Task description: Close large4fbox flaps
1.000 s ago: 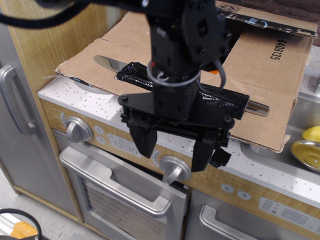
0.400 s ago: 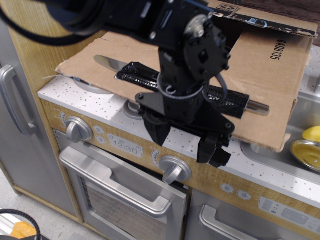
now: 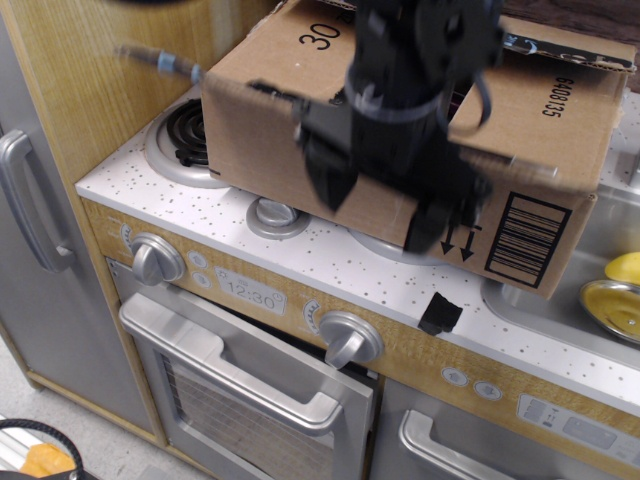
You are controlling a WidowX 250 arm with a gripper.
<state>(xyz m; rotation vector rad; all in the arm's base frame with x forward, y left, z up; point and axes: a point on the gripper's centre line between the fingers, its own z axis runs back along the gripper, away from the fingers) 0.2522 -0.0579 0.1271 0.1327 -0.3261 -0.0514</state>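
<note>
A large brown corrugated cardboard carton (image 3: 270,120), printed in black with "30" near its top edge, "6408135" up its right side, a barcode and two small arrows low on its front, stands on the white speckled counter (image 3: 300,255) of a toy kitchen stove, over the burners at the back. Its broad brown front flap (image 3: 250,135) is raised off the carton's face, and the silver rod (image 3: 160,62) it bears sticks out past the carton's upper left corner. The black robot gripper (image 3: 385,195) hangs motion-blurred in front of the carton's middle, its two dark fingers (image 3: 328,180) pointing down and spread apart with nothing between them; whether they touch the cardboard cannot be told. A coiled black burner (image 3: 185,135) shows left of the carton, and silver knobs (image 3: 345,340) and a small clock panel (image 3: 250,292) line the wood-grain front above the silver oven door handle (image 3: 240,375). At the right edge a yellow object (image 3: 625,268) lies beside a round metal bowl (image 3: 610,305) in the sink.
</note>
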